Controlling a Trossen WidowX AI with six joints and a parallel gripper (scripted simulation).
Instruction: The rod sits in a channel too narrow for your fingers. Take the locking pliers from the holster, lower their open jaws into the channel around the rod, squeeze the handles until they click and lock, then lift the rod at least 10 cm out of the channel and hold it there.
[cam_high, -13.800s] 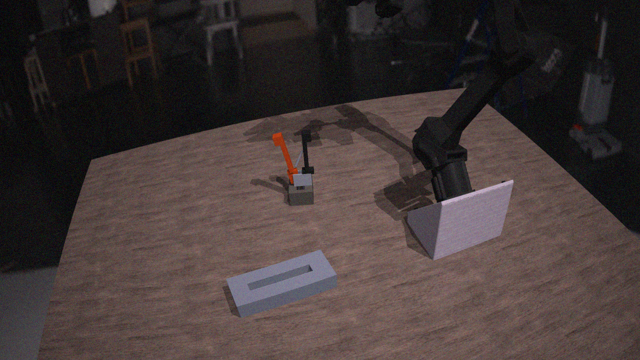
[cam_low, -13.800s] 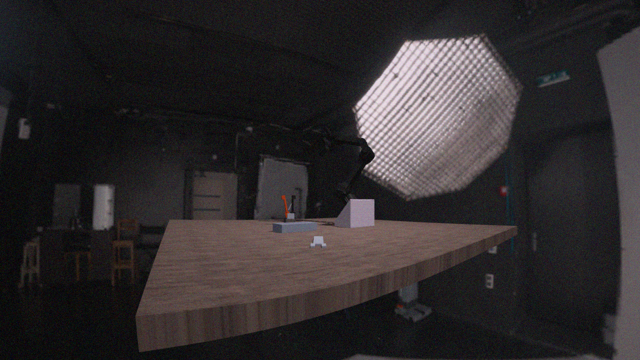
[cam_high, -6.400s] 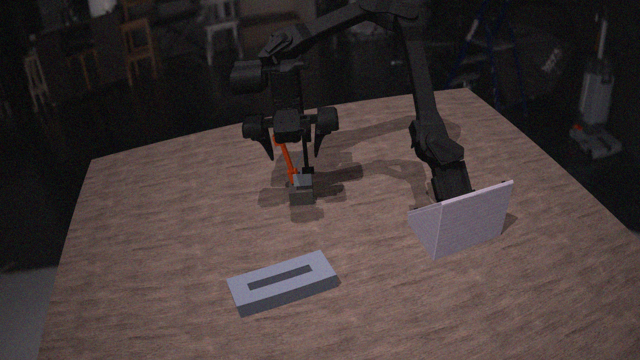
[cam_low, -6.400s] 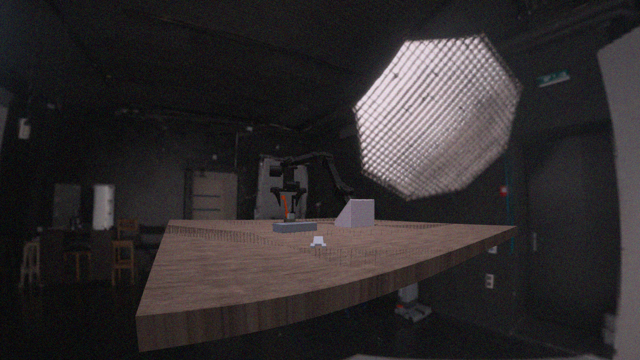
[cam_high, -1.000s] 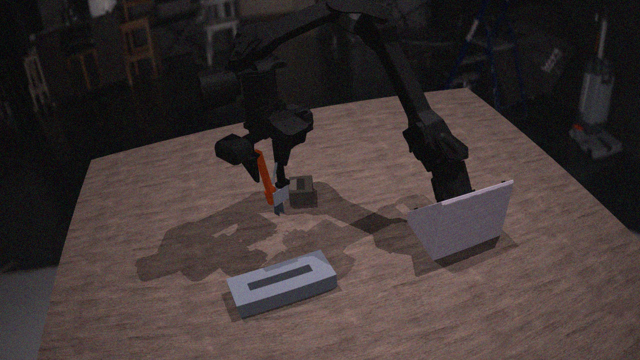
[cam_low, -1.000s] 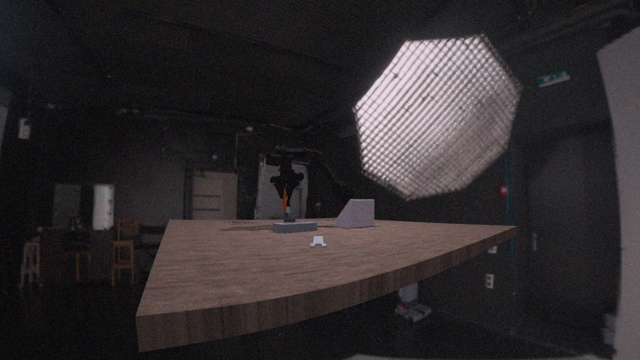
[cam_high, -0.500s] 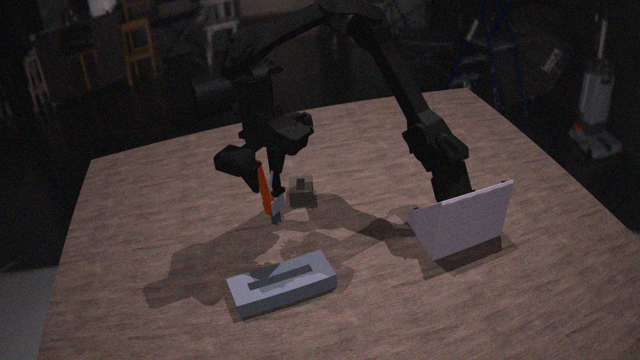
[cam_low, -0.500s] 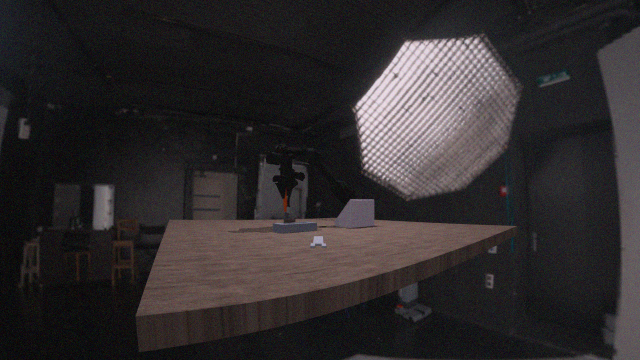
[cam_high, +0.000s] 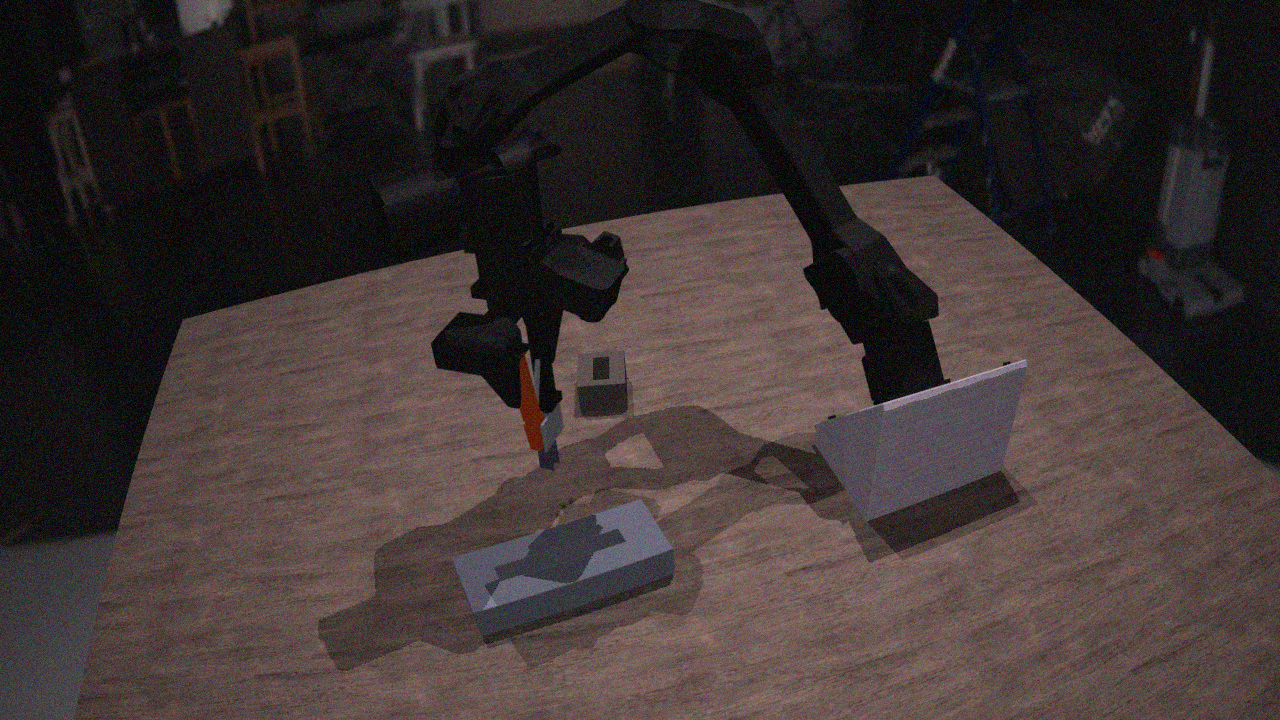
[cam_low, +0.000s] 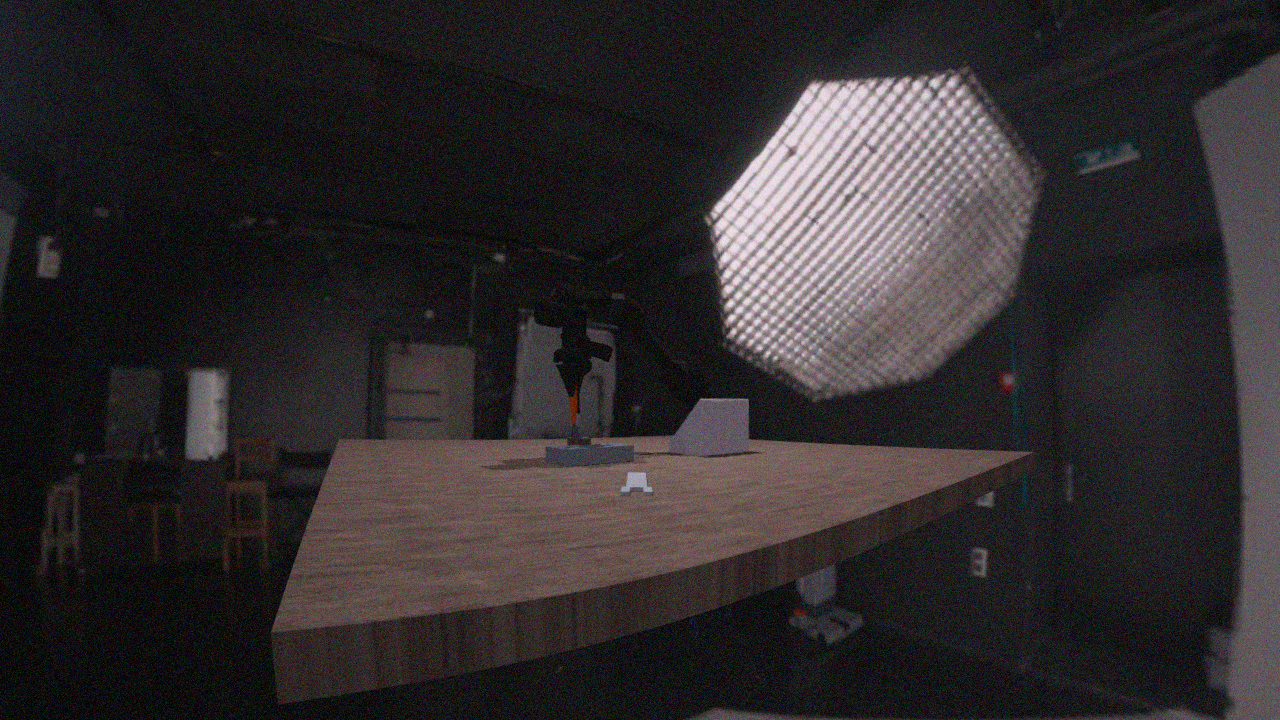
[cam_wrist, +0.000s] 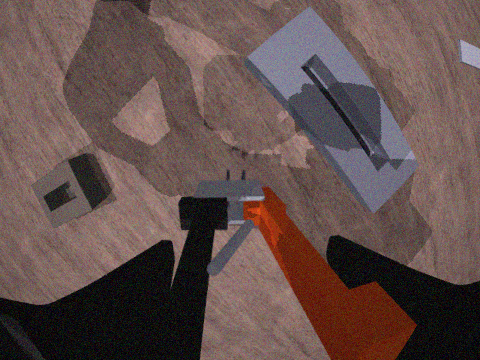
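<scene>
Right now I am holding the locking pliers (cam_high: 530, 411) (cam_low: 578, 412) (cam_wrist: 295, 270) in the tool (cam_high: 534, 380) (cam_low: 574, 389) (cam_wrist: 252, 250), whose fingers are pinching them by the handles while standing fairly wide around them. In the wrist view, the orange handle is angling down toward five o'clock, the black one toward seven, and the grey head (cam_high: 551, 426) (cam_wrist: 230, 189) is pointing its two thin prongs (cam_wrist: 228, 175) toward twelve. The pliers are hanging above the tabletop (cam_high: 268, 447) (cam_low: 447, 537) (cam_wrist: 30, 100), clear of the holster (cam_high: 601, 394) (cam_wrist: 54, 211), which is sitting at about one o'clock from their head in the top view and nine o'clock in the wrist view.

The grey block (cam_high: 572, 600) (cam_low: 590, 454) (cam_wrist: 300, 50) is lying at six o'clock from the pliers in the top view and at two o'clock in the wrist view. Its narrow channel (cam_wrist: 348, 115) is running from eleven to five there, partly under a shadow. The rod is probably lying inside, but I am not managing to tell it from the dark slot.

Over at three o'clock in the top view, a pale wedge (cam_high: 948, 447) (cam_low: 716, 428) is standing before the base of the black arm (cam_high: 787, 152) (cam_low: 662, 344).
</scene>
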